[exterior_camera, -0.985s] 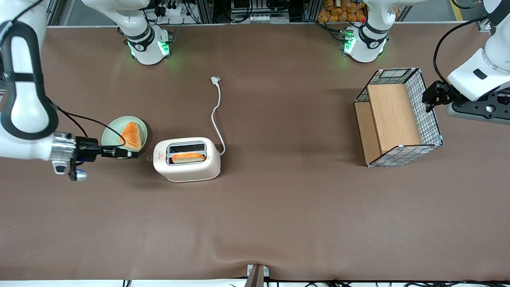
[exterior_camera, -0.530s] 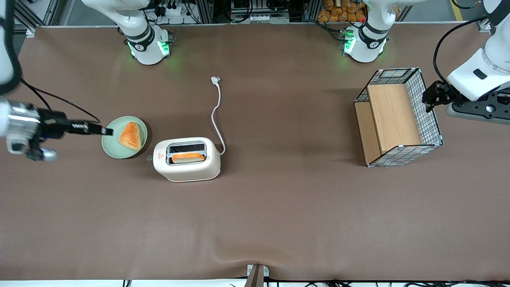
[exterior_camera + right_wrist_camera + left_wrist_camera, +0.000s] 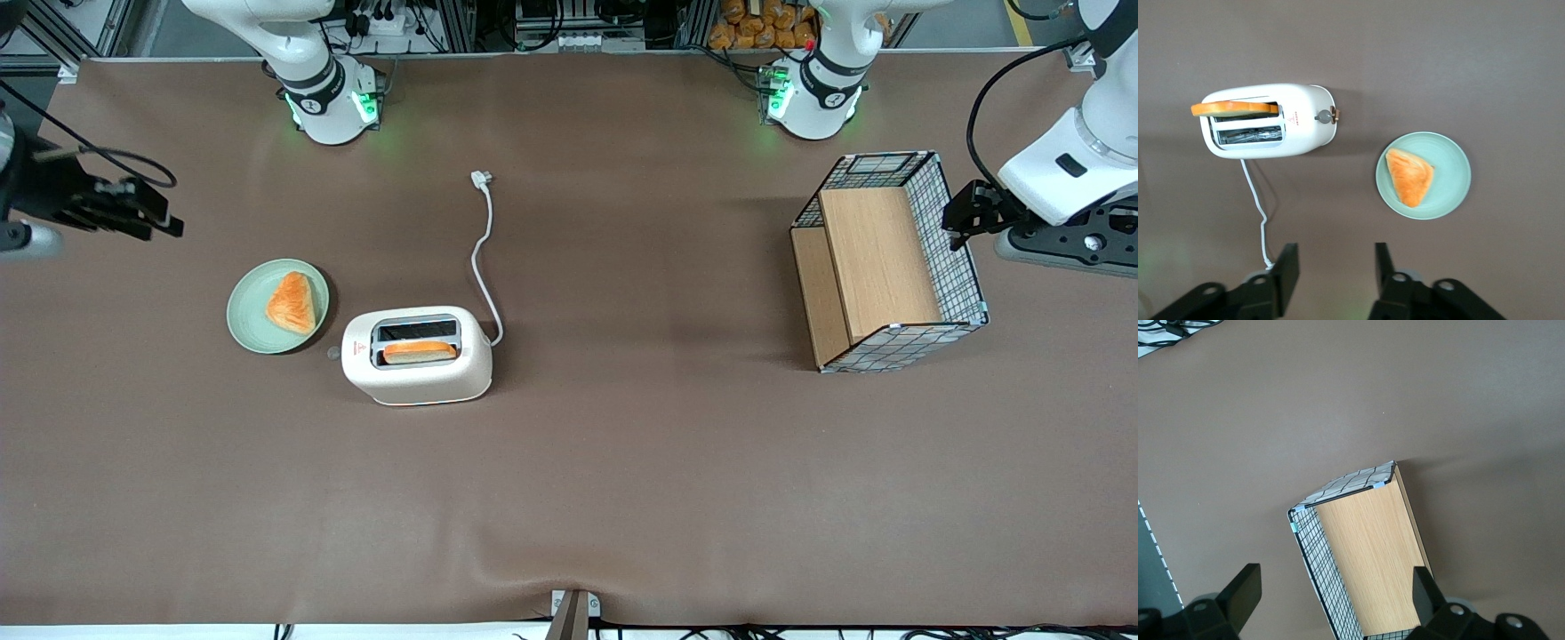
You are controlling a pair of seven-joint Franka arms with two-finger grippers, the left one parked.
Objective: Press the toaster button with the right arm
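Note:
The cream-white toaster stands on the brown table with an orange slice of toast in the slot nearer the front camera. Its small grey button sticks out of the short end that faces the green plate. My right arm's gripper hangs open and empty, high above the table. It is toward the working arm's end, farther from the front camera than the plate and well apart from the toaster.
A green plate with a triangular pastry lies beside the toaster's button end. The white cord runs from the toaster to its plug. A wire basket with wooden panels stands toward the parked arm's end.
My gripper has drawn back from just beside the toaster's button end, passing over the plate toward the working arm's end and away from the front camera. The toaster and plate stayed put.

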